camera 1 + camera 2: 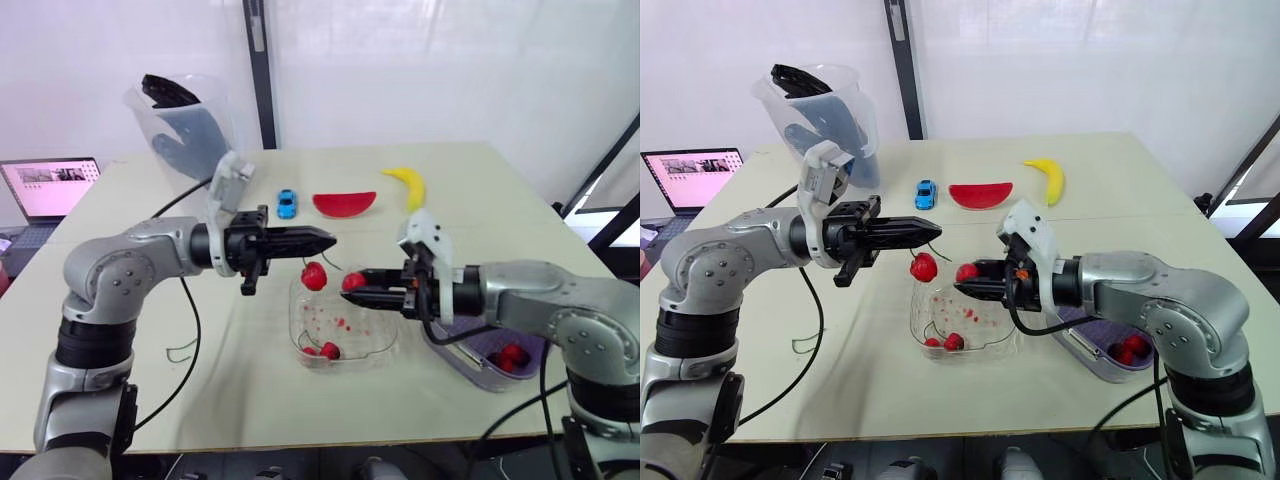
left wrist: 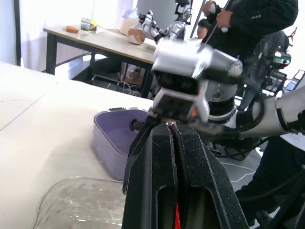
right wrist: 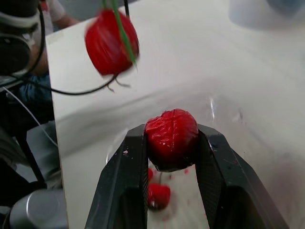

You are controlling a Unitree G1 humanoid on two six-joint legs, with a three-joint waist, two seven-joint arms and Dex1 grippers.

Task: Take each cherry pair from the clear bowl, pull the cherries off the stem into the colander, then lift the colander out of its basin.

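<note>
Table (image 1: 480,180), level left pincer (image 1: 332,239) pinching stem (image 3: 125,33), right pincer (image 1: 350,284) clamping cherry (image 3: 170,136)

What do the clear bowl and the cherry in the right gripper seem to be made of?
The clear bowl: thin, glossy transparent plastic, probably; the table shows through and its walls glint. The cherry in the right gripper: likely moulded plastic or rubber, shiny red with a creased surface; real fruit cannot be excluded.
</note>
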